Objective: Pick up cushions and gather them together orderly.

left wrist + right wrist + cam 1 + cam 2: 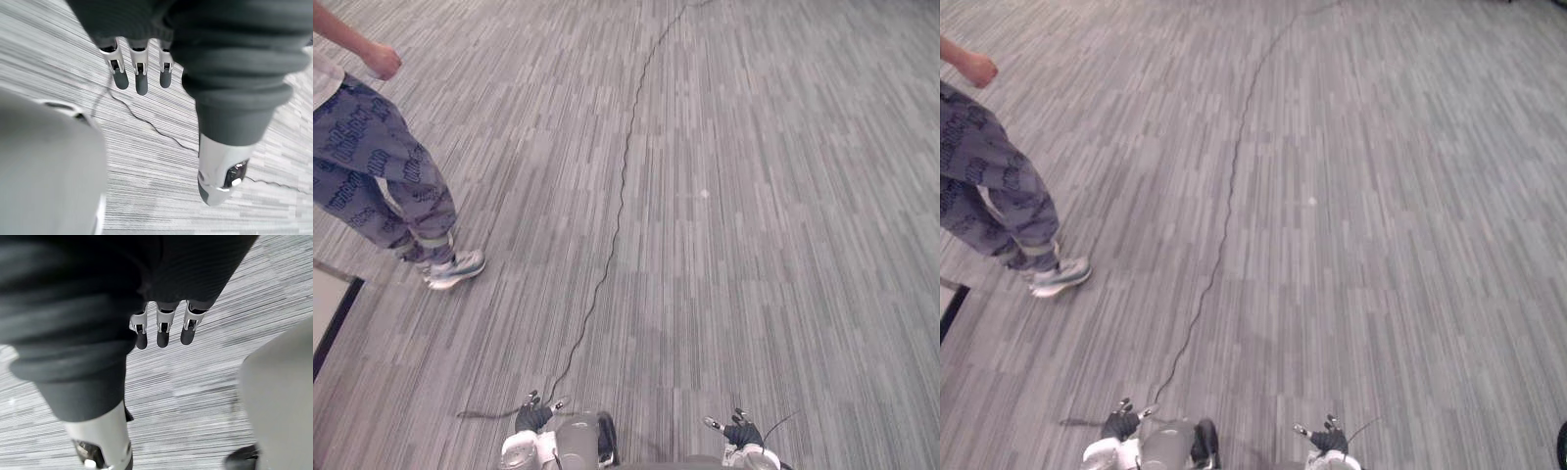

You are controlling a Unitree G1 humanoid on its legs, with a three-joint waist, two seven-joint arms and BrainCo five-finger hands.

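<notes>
Search seems our step: left hand [141, 78] and right hand [164, 332] hang slack, empty, over grey striped carpet floor [754, 245]; next we must find cushions.

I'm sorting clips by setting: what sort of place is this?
Probably an office or lab room: wide grey striped carpet tiles, and a person in shoes standing on them at the left.

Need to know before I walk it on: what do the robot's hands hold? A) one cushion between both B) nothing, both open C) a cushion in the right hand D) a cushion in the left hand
B: the left hand and the right hand each hang with straight fingers over the grey striped carpet, nothing in them.
</notes>
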